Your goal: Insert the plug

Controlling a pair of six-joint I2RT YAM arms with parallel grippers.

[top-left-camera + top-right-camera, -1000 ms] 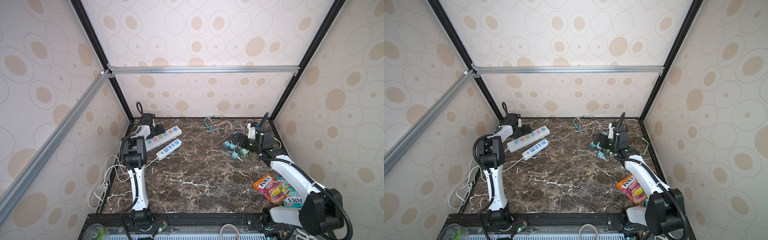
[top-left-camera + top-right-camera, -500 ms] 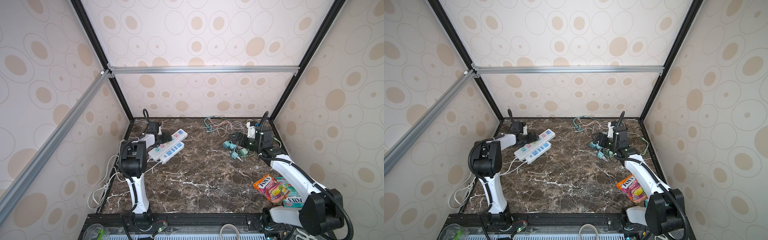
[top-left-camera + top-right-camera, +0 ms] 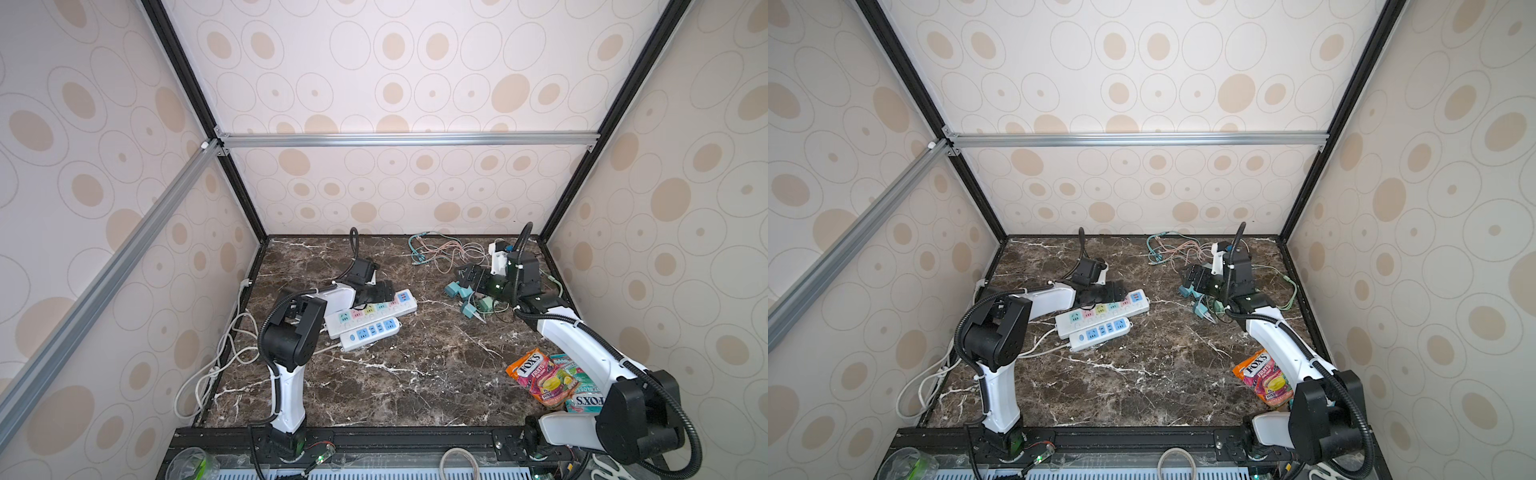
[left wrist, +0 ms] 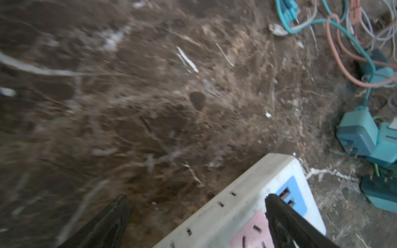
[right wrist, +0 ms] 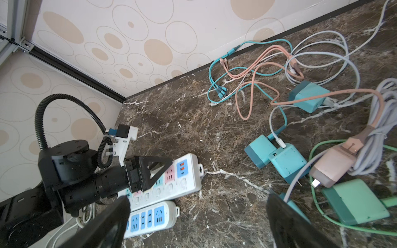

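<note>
Left jaws stand wide open and hold nothing: they hang over the far end of the long power strip (image 3: 370,311) at about ten o'clock on the bench (image 3: 415,374), one fingertip (image 4: 283,219) above its pink and blue sockets, the other over bare stone. You could read that as a place to pin the strip so it cannot slide when a plug goes in. A shorter power strip (image 3: 370,332) lies just beside it, toward the near edge. Right jaws are equally wide and empty, poised above the tangle of teal chargers (image 3: 455,289) at two o'clock; none is lifted or plugged in. A pink charger (image 5: 335,169) and a green charger (image 5: 354,199) share that heap, cables crossing, so choose a body that lies clear. Sweet bags (image 3: 536,374) sit at four o'clock, out of the way.
</note>
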